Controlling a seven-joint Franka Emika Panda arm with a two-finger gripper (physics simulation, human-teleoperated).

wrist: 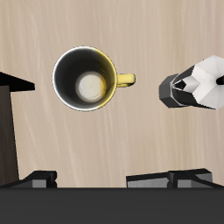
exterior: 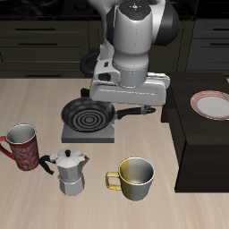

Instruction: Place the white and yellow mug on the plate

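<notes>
The white and yellow mug (exterior: 135,178) stands upright on the desk (exterior: 192,210) near its front edge, handle free, well apart from the plate (exterior: 214,105) at two o'clock. The end effector hovers behind it, higher up; its opening cannot be told. No writing is readable.

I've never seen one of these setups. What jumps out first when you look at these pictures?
The big white robot arm dominates, looming over a dark frying pan on a small stove at the table's middle. Near the front edge stands the white and yellow mug, beside a silver moka pot and a red patterned mug. The red-rimmed plate waits empty on a dark surface off to the side.
</notes>
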